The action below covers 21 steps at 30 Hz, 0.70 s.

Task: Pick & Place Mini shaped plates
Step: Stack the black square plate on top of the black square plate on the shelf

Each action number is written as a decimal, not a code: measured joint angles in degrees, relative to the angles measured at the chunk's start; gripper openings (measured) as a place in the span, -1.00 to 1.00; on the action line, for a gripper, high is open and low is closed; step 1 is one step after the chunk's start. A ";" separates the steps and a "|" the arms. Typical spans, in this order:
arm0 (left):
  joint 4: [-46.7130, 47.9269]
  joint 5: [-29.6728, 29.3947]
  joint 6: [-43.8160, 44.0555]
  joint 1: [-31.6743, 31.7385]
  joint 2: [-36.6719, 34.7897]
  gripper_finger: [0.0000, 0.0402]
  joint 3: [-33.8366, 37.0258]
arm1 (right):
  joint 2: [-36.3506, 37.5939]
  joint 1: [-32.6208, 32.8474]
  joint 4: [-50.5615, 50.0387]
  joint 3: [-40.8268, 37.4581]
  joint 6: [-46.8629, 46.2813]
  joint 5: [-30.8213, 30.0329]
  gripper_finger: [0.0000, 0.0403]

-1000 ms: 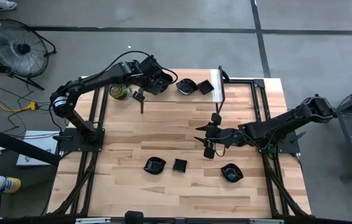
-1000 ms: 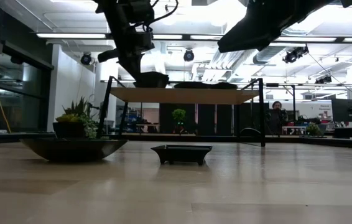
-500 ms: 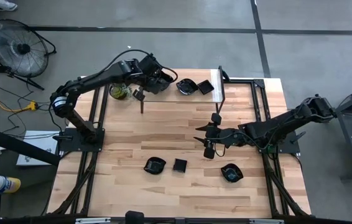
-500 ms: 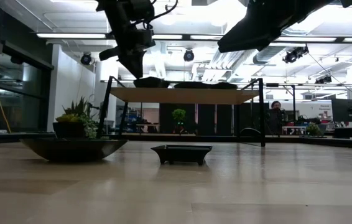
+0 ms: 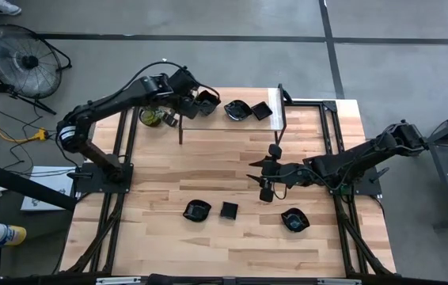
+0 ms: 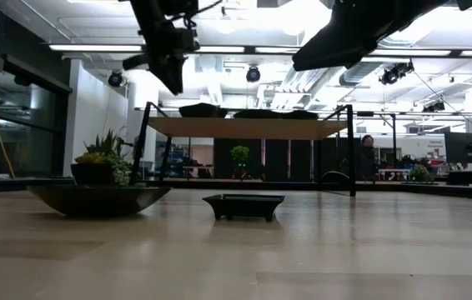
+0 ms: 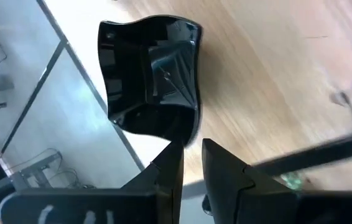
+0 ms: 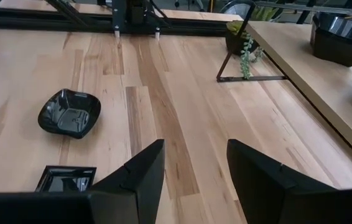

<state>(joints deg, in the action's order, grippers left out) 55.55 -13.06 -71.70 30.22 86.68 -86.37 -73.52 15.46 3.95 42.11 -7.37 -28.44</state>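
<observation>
Left claw point(image 7: 191, 165) above glossy wavy-rimmed black plate point(image 7: 152, 74)

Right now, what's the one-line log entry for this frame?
left gripper: open, above wavy plate on shelf | right gripper: open, hovering mid-table | table plates: three

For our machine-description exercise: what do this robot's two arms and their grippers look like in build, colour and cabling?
Both arms are dark, nearly black, jointed links on black metal frames. The left arm carries a blue-and-white band near its base and a thin black cable looping above it. The left gripper has two flat, angular black fingers; the right gripper has broader, wedge-shaped black fingers. No lettering is legible.
</observation>
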 joint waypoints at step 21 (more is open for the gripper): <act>18.50 12.50 14.71 -12.01 -7.18 -0.72 0.02 | -10.22 0.09 -2.46 0.00 19.60 25.30 -0.16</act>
<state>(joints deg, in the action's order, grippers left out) 74.04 -0.56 -56.99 18.21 79.50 -86.34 -83.74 15.55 1.50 42.11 12.22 -3.14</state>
